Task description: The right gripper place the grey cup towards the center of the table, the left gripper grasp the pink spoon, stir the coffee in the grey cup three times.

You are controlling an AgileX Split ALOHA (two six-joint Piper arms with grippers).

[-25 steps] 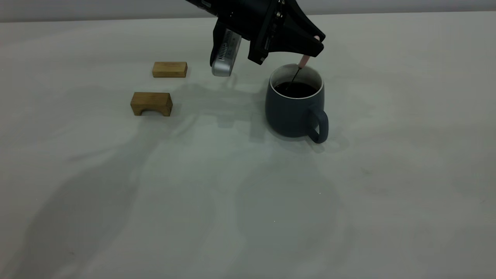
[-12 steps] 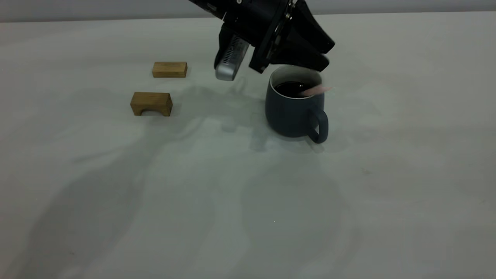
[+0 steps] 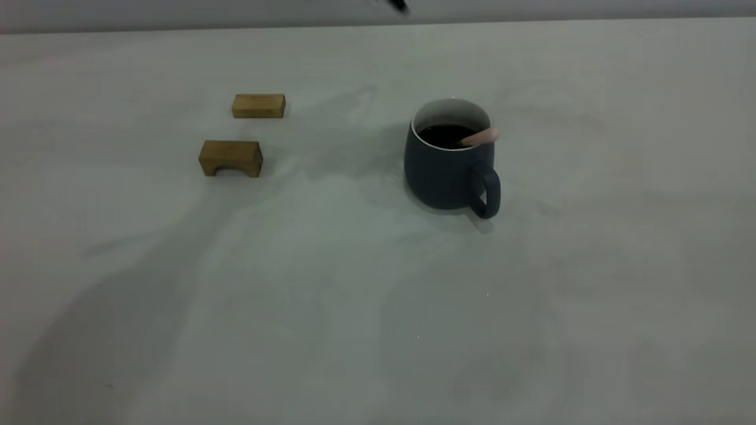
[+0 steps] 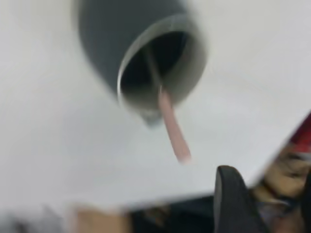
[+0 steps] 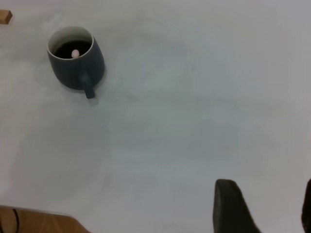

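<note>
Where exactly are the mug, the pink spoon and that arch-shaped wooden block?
grey cup [image 3: 443, 177], exterior view, on its outer wall.
pink spoon [image 3: 481, 137], exterior view, on the pink handle resting on the rim.
arched wooden block [image 3: 230, 154], exterior view, on its front face.

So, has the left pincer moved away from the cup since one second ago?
Yes. It has lifted away from the cup and left the exterior view; the spoon leans on the rim.

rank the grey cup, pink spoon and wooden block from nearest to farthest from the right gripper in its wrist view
From the right gripper:
1. grey cup, its handle on the gripper's side.
2. pink spoon, its end inside the cup.
3. wooden block, beyond the cup.
</note>
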